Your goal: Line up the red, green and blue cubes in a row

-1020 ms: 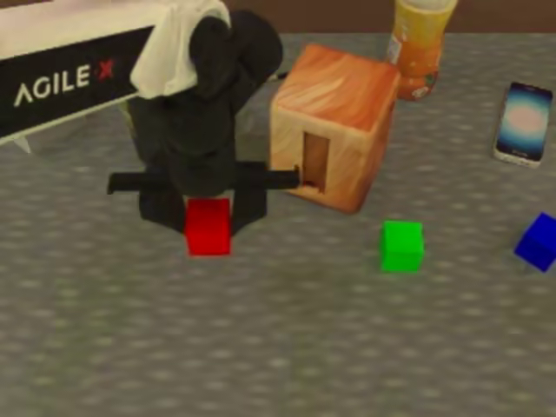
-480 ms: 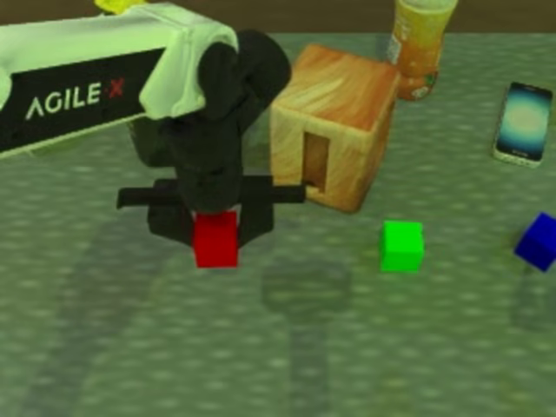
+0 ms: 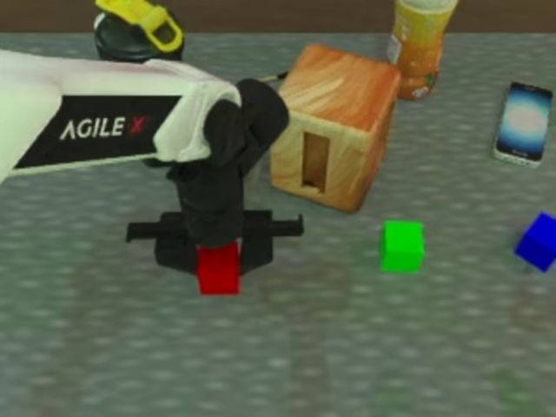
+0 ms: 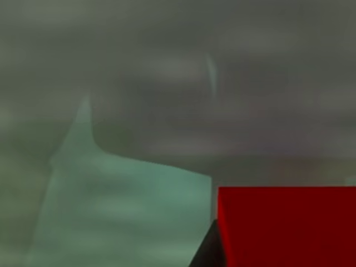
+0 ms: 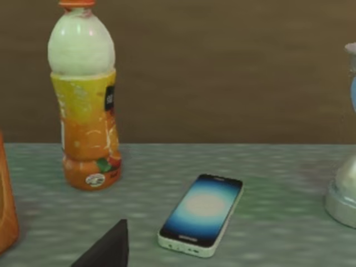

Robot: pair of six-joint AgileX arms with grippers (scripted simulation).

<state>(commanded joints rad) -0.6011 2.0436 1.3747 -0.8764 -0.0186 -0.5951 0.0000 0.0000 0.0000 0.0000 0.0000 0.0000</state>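
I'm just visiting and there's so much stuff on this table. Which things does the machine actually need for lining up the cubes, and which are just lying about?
Part of the job:
- small matte red cube, between the left gripper's fingers
- small matte green cube
- small matte blue cube

Just lying about:
- large wooden box with a slot
- orange juice bottle
- smartphone
- black container with a yellow handle

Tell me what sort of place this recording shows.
Probably a rendered tabletop test scene, not a real room: a grey speckled table carries unrelated props, namely a wooden box, a juice bottle, a phone and plain coloured cubes.
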